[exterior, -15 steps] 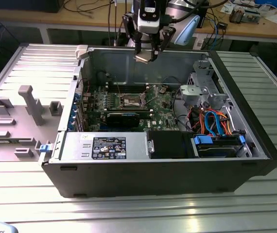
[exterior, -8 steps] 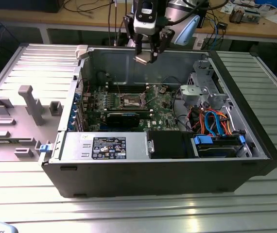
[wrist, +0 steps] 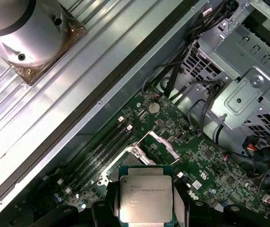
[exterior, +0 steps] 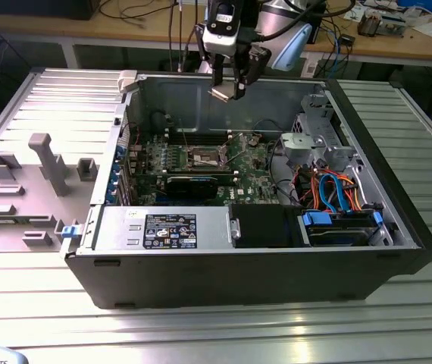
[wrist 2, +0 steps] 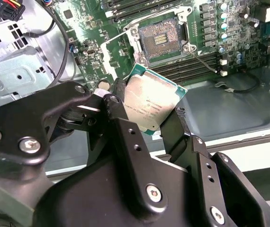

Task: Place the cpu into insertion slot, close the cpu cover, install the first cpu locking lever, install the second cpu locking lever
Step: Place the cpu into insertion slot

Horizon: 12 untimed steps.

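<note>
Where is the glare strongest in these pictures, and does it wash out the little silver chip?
Exterior view: bright streaks on the ribbed metal table; first wrist view: the table shines there too; second wrist view: the cpu gleams softly, not washed out.

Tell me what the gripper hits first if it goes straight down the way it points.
The gripper, led by the cpu it holds, would probably meet the green motherboard near the open socket. Nothing shows between; depth is unclear.
</note>
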Motion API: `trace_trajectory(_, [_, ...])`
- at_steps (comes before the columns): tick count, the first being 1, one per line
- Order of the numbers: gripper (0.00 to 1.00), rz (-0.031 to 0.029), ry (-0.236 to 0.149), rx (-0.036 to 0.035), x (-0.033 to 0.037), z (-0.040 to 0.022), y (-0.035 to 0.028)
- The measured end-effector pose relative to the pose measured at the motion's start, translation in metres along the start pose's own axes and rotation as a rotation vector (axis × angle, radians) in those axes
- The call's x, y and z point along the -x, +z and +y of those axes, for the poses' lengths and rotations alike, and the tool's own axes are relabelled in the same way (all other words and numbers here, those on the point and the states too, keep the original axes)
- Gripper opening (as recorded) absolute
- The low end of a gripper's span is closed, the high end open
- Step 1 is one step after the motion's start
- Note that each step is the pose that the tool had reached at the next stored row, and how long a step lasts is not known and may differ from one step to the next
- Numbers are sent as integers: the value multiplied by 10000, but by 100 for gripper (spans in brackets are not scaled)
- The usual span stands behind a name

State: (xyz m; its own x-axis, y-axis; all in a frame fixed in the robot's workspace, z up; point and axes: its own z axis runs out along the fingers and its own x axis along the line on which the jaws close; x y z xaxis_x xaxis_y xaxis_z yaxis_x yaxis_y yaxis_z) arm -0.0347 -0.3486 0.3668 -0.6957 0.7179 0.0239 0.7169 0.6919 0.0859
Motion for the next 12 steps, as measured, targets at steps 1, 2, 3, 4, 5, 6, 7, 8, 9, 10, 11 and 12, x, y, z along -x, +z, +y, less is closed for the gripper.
trace_trajectory(1, [54, 0, 5, 1, 0, 0, 0])
trace_trajectory(2, [54, -1, 21, 0, 0, 0, 0])
trace_trajectory(3, [54, -4, 50, 1, 0, 0, 0])
trace_trajectory(4, [54, -7, 84, 1, 0, 0, 0])
trace_trajectory(5, [54, -13, 157, 4, 0, 0, 0])
trace_trajectory(6, [54, -16, 199, 5, 0, 0, 1])
trace_trajectory(7, [54, -20, 233, 6, 0, 0, 1])
trace_trajectory(8, [54, -24, 282, 7, 0, 0, 1])
trace_trajectory(9, [54, -29, 335, 8, 0, 0, 1])
trace_trajectory(10, [54, -39, 454, 12, 0, 0, 2])
trace_trajectory(11, [54, -47, 554, 14, 0, 0, 3])
trace_trajectory(12, [54, -57, 659, 16, 0, 0, 4])
